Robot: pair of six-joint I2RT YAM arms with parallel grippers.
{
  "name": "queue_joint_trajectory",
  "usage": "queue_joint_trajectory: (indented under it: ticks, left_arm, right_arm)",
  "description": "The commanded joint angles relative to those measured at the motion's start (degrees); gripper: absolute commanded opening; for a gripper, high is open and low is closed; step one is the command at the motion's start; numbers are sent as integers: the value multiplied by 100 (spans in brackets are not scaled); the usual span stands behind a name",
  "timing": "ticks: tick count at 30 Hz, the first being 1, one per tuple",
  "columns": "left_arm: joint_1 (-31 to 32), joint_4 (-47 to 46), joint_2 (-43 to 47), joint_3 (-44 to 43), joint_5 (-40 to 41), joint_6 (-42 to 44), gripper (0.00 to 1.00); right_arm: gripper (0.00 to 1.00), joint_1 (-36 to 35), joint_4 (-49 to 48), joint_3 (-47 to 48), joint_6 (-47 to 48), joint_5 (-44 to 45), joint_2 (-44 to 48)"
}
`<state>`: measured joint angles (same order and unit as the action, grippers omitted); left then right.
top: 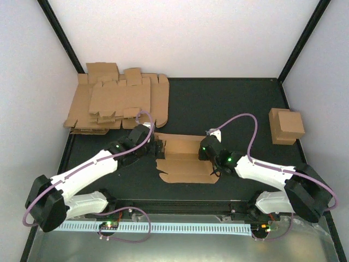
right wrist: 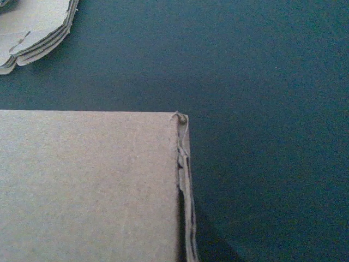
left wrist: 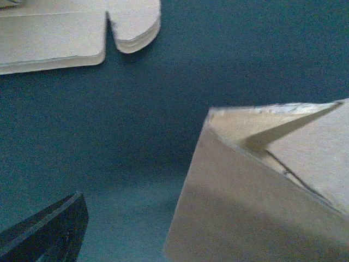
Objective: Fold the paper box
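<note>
The paper box point(top: 182, 161) lies half-folded at the table's middle, with its back wall and end walls raised and a front flap flat. My left gripper point(top: 157, 148) is at the box's left end and stands open. In the left wrist view one dark finger point(left wrist: 49, 234) sits apart from the box's corner point(left wrist: 256, 202); the other finger is hidden. My right gripper point(top: 205, 151) is at the box's right end, shut on the doubled wall edge point(right wrist: 185, 191). Its fingers are hidden behind the cardboard.
A pile of flat brown blanks point(top: 117, 101) lies at the back left, and its rounded tabs point(left wrist: 131, 27) show in the left wrist view. A closed brown box point(top: 286, 125) stands at the right edge. Dark mat surrounds the work.
</note>
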<state>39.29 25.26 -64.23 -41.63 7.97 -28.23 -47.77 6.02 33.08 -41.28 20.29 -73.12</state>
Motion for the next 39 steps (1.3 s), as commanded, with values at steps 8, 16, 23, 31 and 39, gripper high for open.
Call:
queue_joint_trajectory:
  ticks: [8, 16, 23, 31, 39]
  left_arm:
    - [9, 533, 118, -180, 1064, -39, 62]
    - [12, 499, 172, -241, 915, 82, 14]
    - [9, 877, 542, -504, 590, 130, 2]
    - [13, 968, 1056, -559, -271, 62, 2]
    - [9, 803, 1264, -155, -329, -223, 1]
  right_arm:
    - [2, 25, -20, 75, -78, 59, 82]
    - [2, 25, -58, 58, -51, -7, 90]
    - [2, 25, -267, -72, -66, -201, -40]
    - [2, 24, -645, -118, -168, -707, -526]
    - [5, 27, -935, -189, -140, -809, -863]
